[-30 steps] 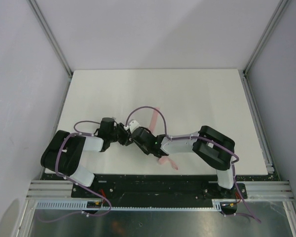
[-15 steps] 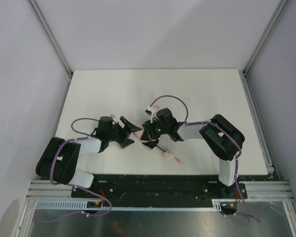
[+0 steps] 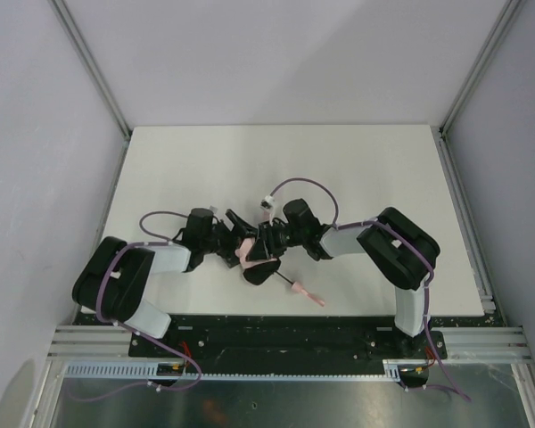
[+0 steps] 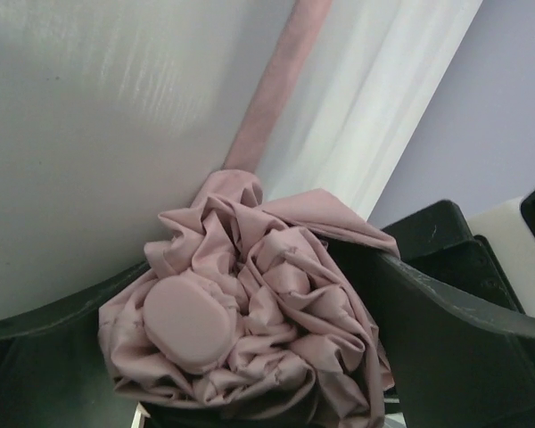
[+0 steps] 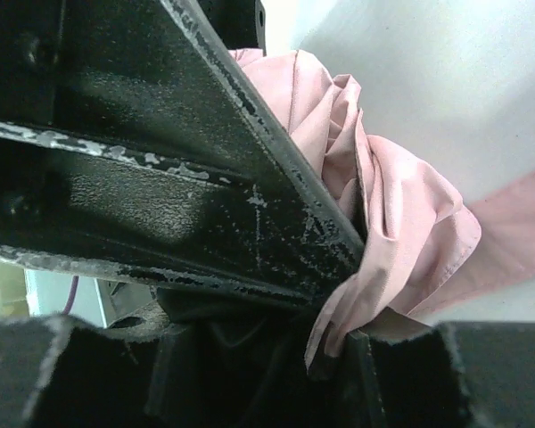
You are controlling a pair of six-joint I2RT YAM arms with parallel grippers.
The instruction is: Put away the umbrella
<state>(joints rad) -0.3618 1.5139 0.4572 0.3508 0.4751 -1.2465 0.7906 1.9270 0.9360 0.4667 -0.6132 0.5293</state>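
My right gripper (image 3: pixel 261 248) pinches the bunched pink canopy of the umbrella (image 4: pixel 250 308), which lies mid-table towards the near edge. My left gripper (image 3: pixel 234 241) stands spread around that bundle. I would close the left only once the folds sit squarely inside. The white matte table (image 3: pixel 366 169) is boxed by pale walls.

1. The left arm (image 3: pixel 129 285) and the right arm (image 3: pixel 399 254) each consisted of bulky black joint housings joined by white link shells.
2. A thin purple cable (image 3: pixel 308 184) ran in loose loops along the outside of each arm.
3. A small white connector (image 3: pixel 267 201) sat at the wrist end of the right arm's cable.
4. The fingers (image 4: pixel 464 312) were matte black with grainy, textured surfaces.
5. In the right wrist view, a black grainy part (image 5: pixel 205 152) showed chipped paint along its edges.
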